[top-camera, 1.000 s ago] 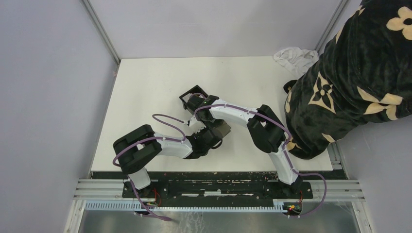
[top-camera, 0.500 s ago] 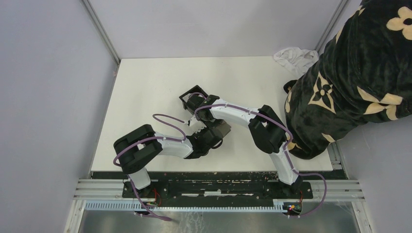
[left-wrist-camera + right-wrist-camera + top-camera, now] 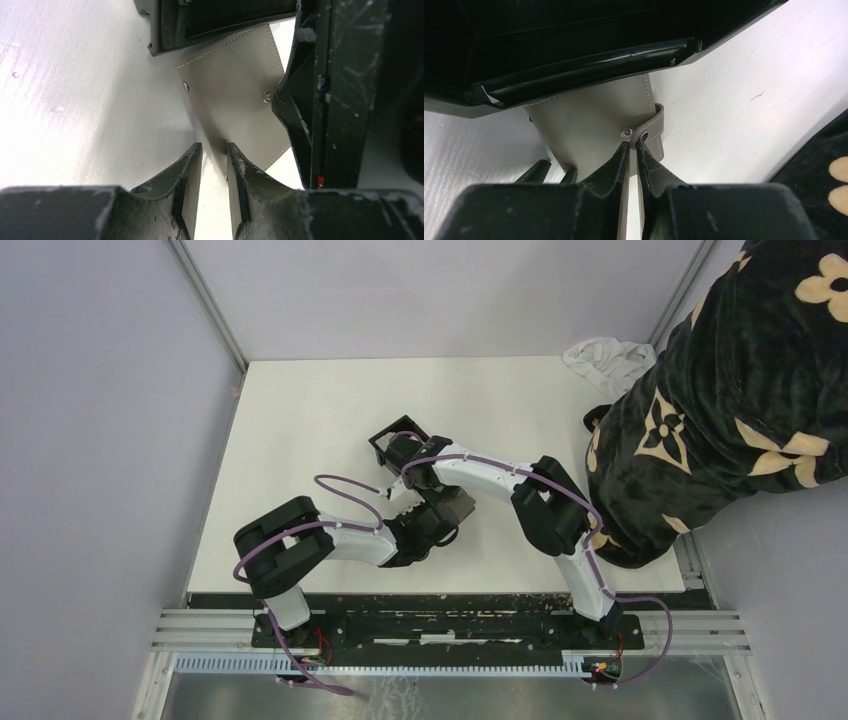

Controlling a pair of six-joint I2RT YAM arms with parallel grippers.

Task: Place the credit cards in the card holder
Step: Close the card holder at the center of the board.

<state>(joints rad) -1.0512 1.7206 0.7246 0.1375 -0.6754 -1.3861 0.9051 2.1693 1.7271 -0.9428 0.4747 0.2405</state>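
A grey stitched leather pouch with snap studs, the card holder, sits tilted beside an open-top black box. My left gripper is part open at the pouch's lower corner, and one layer lies against its right finger. My right gripper is shut on the pouch's snap strap. In the top view both wrists crowd over the pouch at the table's middle. The credit cards are out of view.
A black plush cloth with gold flowers lies over the table's right edge. A crumpled white cloth lies at the back right corner. Grey walls close the back and left sides.
My right gripper's jaws have drawn slightly closer on the strap. Both arms and the pouch stay where they were.
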